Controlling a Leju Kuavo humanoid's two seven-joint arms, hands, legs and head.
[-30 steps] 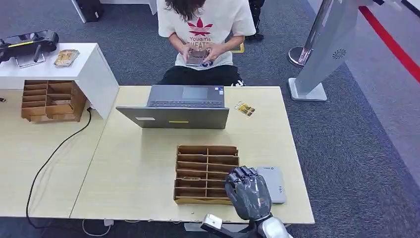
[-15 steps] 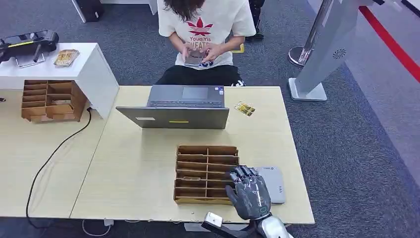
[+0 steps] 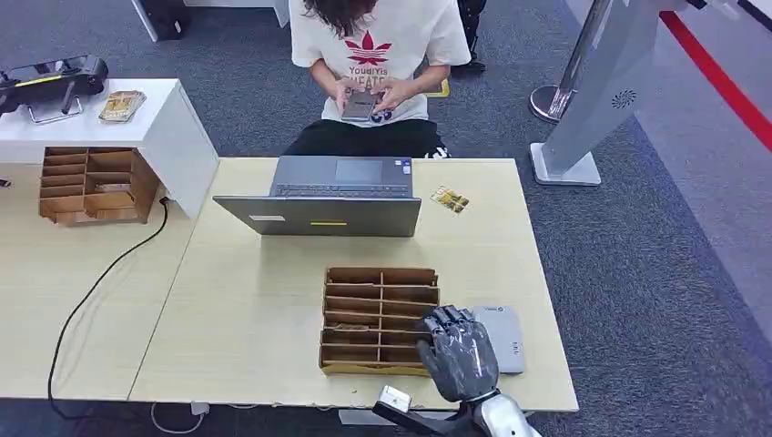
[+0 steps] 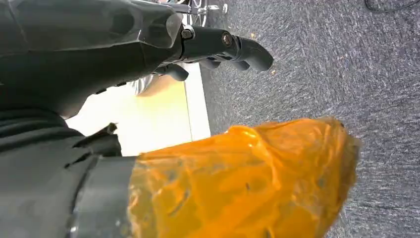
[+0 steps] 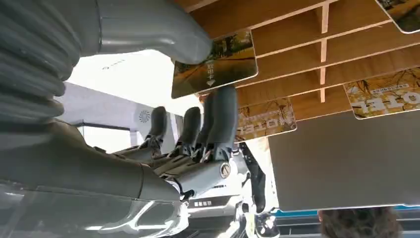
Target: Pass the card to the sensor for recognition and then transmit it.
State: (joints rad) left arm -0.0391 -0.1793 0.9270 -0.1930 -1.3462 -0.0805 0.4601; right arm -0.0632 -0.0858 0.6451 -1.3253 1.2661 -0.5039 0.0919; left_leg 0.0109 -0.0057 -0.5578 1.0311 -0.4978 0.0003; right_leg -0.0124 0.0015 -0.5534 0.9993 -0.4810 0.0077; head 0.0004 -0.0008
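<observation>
My right hand (image 3: 460,355) hovers over the near right corner of the wooden card box (image 3: 378,314), beside the flat grey sensor (image 3: 505,332). In the right wrist view, the hand (image 5: 148,163) has its thumb and fingers still apart around a yellow-brown card (image 5: 215,64) in the box's wooden slots (image 5: 297,44). More cards (image 5: 265,119) lie in those slots. My left hand (image 4: 223,44) hangs beside the table above the carpet, fingers loose and holding nothing.
An open laptop (image 3: 328,196) stands at the table's far side, with a seated person (image 3: 373,55) behind it handling a phone. A loose card (image 3: 450,199) lies right of the laptop. A second wooden box (image 3: 91,185) and a white stand (image 3: 173,127) are at the left.
My right hand has edged slightly toward the table's near edge, still over the box corner. The person's hands shifted a little on the phone.
</observation>
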